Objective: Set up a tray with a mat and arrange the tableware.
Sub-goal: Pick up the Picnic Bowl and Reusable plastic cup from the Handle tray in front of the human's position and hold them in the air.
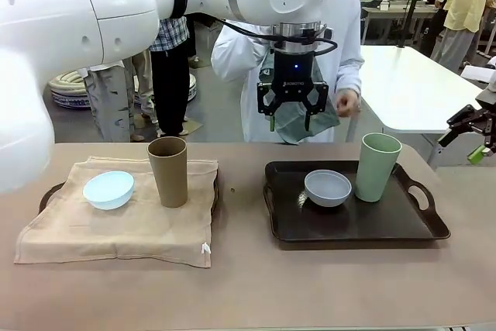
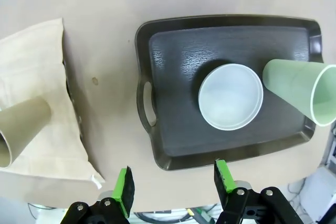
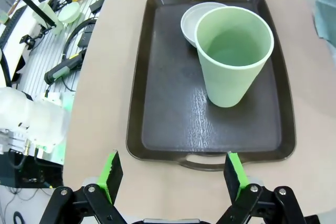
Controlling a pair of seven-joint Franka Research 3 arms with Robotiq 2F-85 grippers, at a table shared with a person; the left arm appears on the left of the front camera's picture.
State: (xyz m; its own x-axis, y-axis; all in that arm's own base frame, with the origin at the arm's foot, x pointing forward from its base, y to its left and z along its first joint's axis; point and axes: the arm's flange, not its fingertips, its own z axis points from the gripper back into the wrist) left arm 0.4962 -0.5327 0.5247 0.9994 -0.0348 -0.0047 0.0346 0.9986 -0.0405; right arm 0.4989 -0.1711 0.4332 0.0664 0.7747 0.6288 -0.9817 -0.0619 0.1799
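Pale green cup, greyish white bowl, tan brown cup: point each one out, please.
pale green cup [image 1: 377,168]: front view, middle of its outer wall.
greyish white bowl [image 2: 230,96]: left wrist view, its inner hollow.
tan brown cup [image 1: 168,174]: front view, its outer wall.

The front view looks across the counter [image 1: 248,284] from its near edge, while both wrist views look down, fairly close, on the shared dark tray [image 2: 178,82].

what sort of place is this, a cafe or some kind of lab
Most likely a robotics lab, not a cafe: the left gripper hangs over the table, a bench alongside holds tools, and a white worktable stands behind.
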